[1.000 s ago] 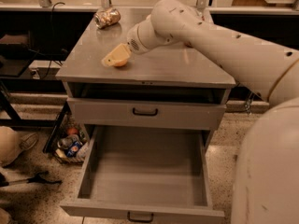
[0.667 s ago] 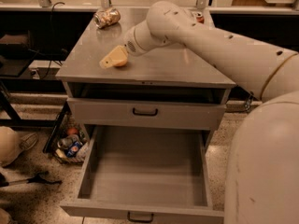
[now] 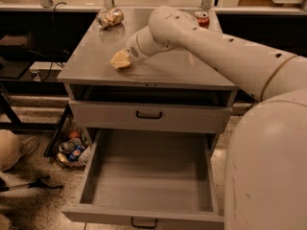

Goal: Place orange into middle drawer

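Note:
My gripper [image 3: 120, 60] is at the end of the pale arm, down on the grey tabletop [image 3: 91, 63] near its left middle. Its tip looks pale tan. The orange does not show anywhere in the view; it may be hidden by the gripper or the arm. The middle drawer [image 3: 148, 176] is pulled wide open below the table. Its bare grey floor has nothing on it, and its dark loop handle [image 3: 144, 222] is at the bottom edge. The upper drawer front [image 3: 148, 115] just under the tabletop is shut.
A red soda can [image 3: 202, 18] stands at the back right of the tabletop and a crumpled shiny packet [image 3: 110, 18] at the back left. A wire basket of clutter [image 3: 72, 147] sits on the floor left of the drawers. My arm and body fill the right side.
The gripper stays at about the same spot on the tabletop. The arm's bend behind it has shifted a little to the left.

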Robot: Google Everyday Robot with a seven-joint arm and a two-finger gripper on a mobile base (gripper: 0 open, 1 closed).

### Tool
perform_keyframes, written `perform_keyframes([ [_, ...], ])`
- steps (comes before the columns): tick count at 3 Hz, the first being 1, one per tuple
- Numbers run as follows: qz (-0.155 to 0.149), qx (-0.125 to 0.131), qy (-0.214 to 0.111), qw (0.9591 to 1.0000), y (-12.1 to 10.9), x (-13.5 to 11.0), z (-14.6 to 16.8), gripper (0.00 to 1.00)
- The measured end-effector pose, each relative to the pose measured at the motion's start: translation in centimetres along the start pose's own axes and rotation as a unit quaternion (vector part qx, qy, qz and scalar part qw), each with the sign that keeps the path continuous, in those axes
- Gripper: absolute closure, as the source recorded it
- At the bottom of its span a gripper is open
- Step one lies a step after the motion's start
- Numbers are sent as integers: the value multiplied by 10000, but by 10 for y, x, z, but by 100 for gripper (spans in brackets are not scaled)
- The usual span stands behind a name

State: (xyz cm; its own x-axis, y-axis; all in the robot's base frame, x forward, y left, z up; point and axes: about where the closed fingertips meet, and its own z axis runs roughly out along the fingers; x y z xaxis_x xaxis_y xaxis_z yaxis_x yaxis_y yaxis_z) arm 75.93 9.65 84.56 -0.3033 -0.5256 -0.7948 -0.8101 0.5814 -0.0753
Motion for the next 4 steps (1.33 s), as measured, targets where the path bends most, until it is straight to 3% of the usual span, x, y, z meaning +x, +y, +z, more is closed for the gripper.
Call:
perform_keyframes([
  [1,126,-126,-314,9993,2,-5,-13,81],
  [2,69,-166,-1143,9933,11,-27,-68,100],
  [3,-405,-425,-1475,9873,55,-30,-133,100],
  [4,-639,-233,-1570,9852,45,-20,-159,100],
])
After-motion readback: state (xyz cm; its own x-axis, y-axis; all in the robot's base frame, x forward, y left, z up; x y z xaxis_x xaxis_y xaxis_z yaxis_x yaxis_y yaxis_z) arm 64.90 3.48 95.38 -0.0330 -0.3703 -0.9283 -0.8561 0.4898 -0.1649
